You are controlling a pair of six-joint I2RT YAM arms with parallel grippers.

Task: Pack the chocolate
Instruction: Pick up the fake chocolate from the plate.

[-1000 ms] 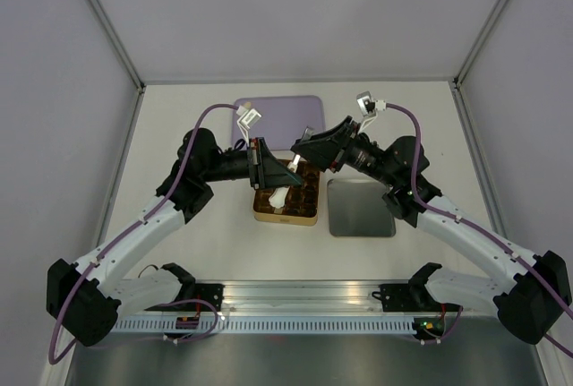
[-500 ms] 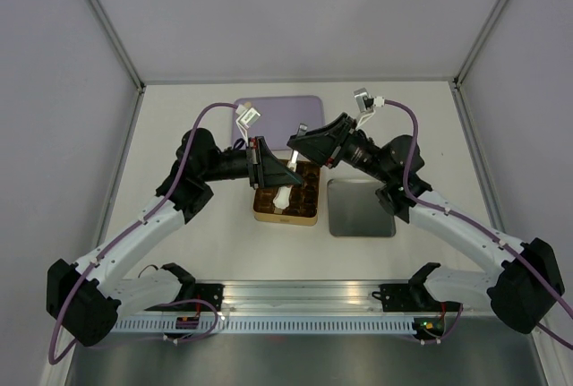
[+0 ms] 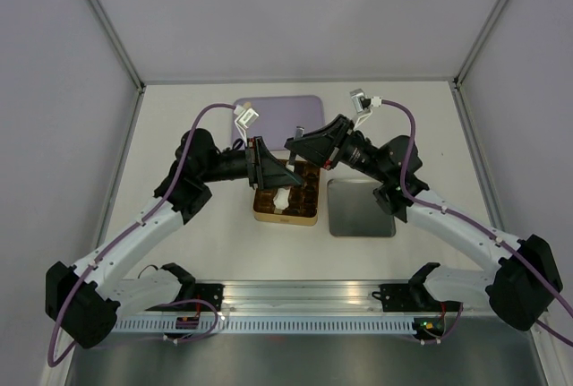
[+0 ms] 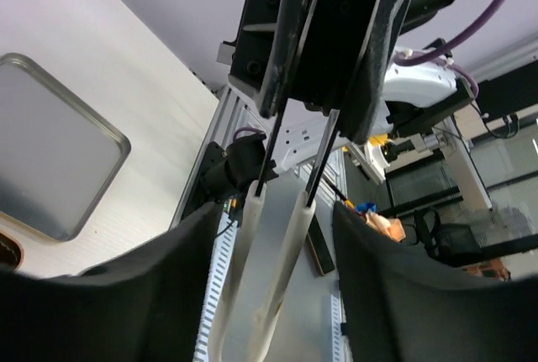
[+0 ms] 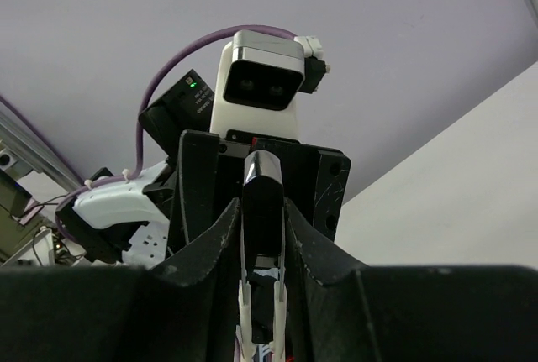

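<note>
The gold gridded tin sits mid-table, and its cells are dark brown. My left gripper hangs over the tin's left half, opening around white-tipped tweezers that reach down into it. In the left wrist view the gripper flanks the tweezers, whose prongs narrow toward the bottom edge, where the tips are cut off. My right gripper hovers over the tin's far edge. In the right wrist view that gripper presses on the same pair of tweezers. I cannot tell whether the pair holds a piece.
The tin's silver lid lies flat just right of the tin, also seen as the lid in the left wrist view. A purple tray lies behind the tin. The arms' mounting rail runs along the near edge.
My right gripper has shifted a little left, above the tin's back edge. The left arm has stayed over the tin, its tweezers barely moving.
</note>
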